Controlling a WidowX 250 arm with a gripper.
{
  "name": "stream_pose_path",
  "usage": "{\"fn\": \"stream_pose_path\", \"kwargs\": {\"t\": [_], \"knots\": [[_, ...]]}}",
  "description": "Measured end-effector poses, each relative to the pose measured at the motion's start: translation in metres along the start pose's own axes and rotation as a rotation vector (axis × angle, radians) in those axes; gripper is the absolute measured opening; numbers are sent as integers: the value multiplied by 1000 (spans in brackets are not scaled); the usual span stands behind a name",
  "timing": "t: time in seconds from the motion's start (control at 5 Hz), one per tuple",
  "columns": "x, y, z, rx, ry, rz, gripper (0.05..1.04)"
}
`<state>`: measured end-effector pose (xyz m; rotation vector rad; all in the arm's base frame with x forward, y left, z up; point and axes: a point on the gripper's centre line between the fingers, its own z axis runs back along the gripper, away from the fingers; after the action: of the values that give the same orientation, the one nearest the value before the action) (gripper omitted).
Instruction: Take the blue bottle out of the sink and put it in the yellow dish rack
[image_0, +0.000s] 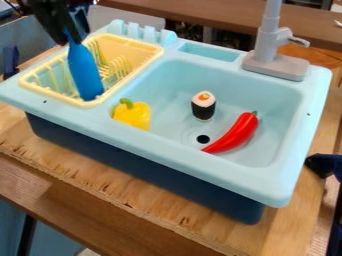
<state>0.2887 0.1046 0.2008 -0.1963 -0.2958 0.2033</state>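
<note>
the black gripper (65, 38) pinches the top of the blue utensil (85, 75), whose lower end is in the yellow rack (135, 44) at left; if placing, only release seems left.

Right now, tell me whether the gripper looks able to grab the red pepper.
Probably not: the gripper seems to hold the blue object at the yellow rack, so it would likely need freeing first. Nothing covers the red pepper in the sink.
</note>
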Motion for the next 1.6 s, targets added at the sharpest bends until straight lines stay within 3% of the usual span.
{"fn": "stream_pose_path", "kwargs": {"t": [0.2, 0.6, 0.8, 1.0, 1.2, 1.6], "knots": [[-12, 4, -23, 39, 92, 11, 291], [-19, 6, -29, 41, 124, 11, 340], [-24, 5, -38, 37, 179, -6, 634], [-23, -4, -37, 20, 176, -21, 924], [-21, -9, -19, 34, 123, -25, 1007], [-13, -19, 23, 105, 63, -60, 1001]]}}
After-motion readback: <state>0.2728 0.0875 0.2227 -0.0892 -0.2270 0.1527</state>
